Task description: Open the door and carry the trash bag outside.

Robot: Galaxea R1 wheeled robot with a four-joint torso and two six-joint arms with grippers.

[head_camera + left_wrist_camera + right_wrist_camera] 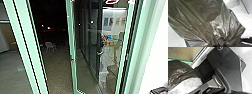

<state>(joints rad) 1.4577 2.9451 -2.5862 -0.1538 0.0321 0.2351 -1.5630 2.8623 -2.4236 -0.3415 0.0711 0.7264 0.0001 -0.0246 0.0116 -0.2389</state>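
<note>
The green-framed glass door (73, 60) stands ajar in the head view, with a dark gap left of its edge through which the ground outside shows. The dark trash bag (196, 25) looms large in the left wrist view. Its folds draw together where my left gripper (222, 43) is shut on the gathered plastic. In the right wrist view part of the bag (179, 73) bulges near the green door frame. How my right gripper stands cannot be made out.
A pale chair (50, 46) stands on the dark ground outside. The thick green door post (26, 47) rises left of the gap, and a white wall (156, 60) is close on the right. Pictures and colourful items appear in the glass.
</note>
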